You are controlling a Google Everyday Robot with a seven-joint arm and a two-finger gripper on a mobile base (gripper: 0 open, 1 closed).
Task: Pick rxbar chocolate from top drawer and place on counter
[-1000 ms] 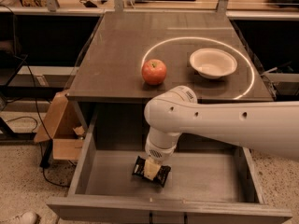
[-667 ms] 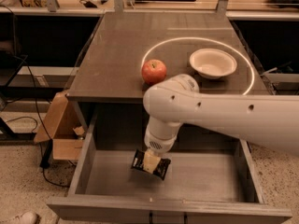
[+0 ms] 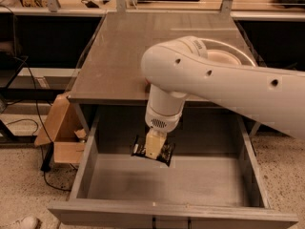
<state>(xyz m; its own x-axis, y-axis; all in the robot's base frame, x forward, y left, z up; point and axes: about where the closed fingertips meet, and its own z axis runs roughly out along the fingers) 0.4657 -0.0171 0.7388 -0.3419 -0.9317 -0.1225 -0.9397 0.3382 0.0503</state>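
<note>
Camera view.

A: Where is the gripper, and what has it got?

B: It hangs low inside the open top drawer, toward the back and a little left of the middle. Its pale fingers are clamped on the rxbar chocolate. The black wrapper sticks out on both sides of them.

A: Is the bar resting on the drawer floor?

B: I judge not. It shows against the back wall and appears to be held clear of the floor, slightly tilted. The wrist points straight down, probably because a flat bar in a shallow box is easiest to pinch from above.

A: How much room is there to bring it out?

B: Sideways there is plenty, since both side walls are well apart from the bar and the grey floor around it is bare. The tight spot is overhead. The front edge of the counter runs right above the back of the drawer, but the bar hangs well in front of that line. It doesn't have to come forward toward the drawer's front panel before it rises; the wrapper can clear the lip going almost straight up.

A: And where could it be set down?

B: The left half of the counter is open. On the right, the white arm hides most of a pale bowl. A cardboard box sits on the ground to the left, out of the way.
</note>
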